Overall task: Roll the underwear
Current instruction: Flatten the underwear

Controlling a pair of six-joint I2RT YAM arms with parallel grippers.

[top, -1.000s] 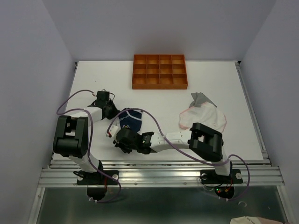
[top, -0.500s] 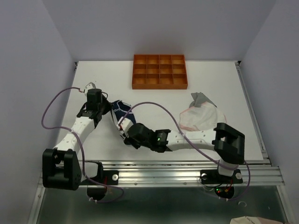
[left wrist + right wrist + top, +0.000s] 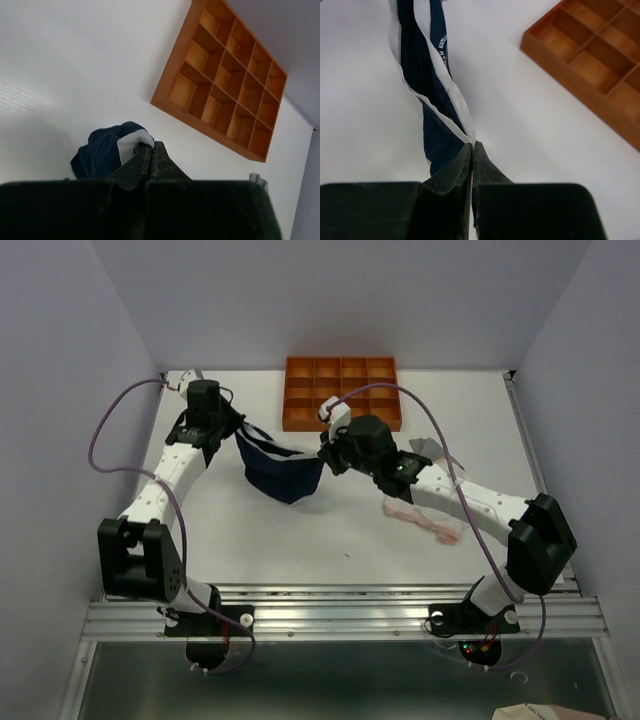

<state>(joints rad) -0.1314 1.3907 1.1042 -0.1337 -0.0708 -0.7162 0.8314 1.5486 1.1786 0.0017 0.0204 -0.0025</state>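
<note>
The navy underwear [image 3: 283, 472] with white trim hangs stretched between my two grippers above the table's middle. My left gripper [image 3: 237, 430] is shut on its left end; in the left wrist view the white trim [image 3: 131, 143] bunches at my left gripper [image 3: 152, 145]. My right gripper [image 3: 325, 447] is shut on its right end; the trimmed cloth [image 3: 427, 75] runs away from my right gripper [image 3: 472, 145]. A pale pink-white underwear [image 3: 428, 521] lies under the right arm. A grey cloth [image 3: 422, 447] shows beside it, partly hidden by the arm.
An orange wooden tray [image 3: 343, 393] of small compartments stands at the back middle, just behind the right gripper; it also appears as the tray [image 3: 225, 75] and the tray [image 3: 592, 60] in the wrist views. Purple cables loop from both arms.
Both arms have lifted the navy underwear off the table and carried it toward the back, spreading it between them. The right gripper closed on it. The pink-white garment now lies more bunched.
</note>
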